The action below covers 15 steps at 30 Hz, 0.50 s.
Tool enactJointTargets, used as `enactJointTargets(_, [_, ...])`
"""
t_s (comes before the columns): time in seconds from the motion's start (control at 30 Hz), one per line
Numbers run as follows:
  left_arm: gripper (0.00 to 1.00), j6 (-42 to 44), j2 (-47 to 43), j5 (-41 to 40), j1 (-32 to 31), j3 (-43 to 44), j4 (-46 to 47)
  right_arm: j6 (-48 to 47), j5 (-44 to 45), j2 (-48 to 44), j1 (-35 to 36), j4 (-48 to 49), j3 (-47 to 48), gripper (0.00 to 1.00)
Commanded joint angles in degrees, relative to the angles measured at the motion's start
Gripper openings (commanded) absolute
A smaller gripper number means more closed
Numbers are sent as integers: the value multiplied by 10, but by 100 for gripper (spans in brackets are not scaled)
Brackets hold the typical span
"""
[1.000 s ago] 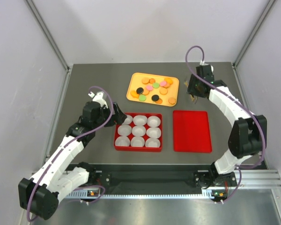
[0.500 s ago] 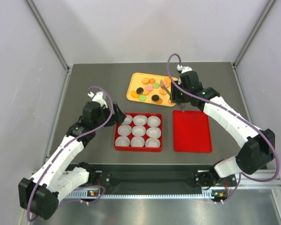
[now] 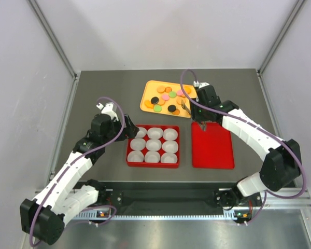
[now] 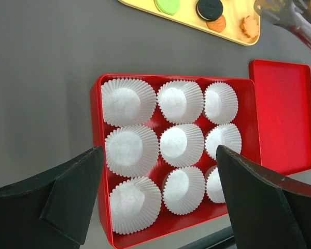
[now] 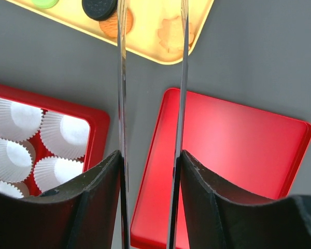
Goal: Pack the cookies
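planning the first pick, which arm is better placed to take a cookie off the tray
Right. The right tool holds tongs whose tips reach the yellow tray beside the cookies; the left tool hangs open over the red box.

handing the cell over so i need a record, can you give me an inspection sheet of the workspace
surface: dark grey table
job's things: cookies on yellow tray; red box with nine paper cups, no cookie seen in them; red lid beside it
clutter: nothing seen
grippers: left gripper open above box; right gripper shut on tongs
cables: purple cable looped on each arm
surroundings: pale walls
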Motion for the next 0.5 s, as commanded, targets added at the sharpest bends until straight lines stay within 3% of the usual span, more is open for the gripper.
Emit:
enactJointTargets(0.0, [94,7,-5,2,-4,-5,25,-11,7,3,7,9,0,47])
enactJointTargets(0.47, [94,8,-2,4,-4,-3,25,-19,22,44,4,26,-9,47])
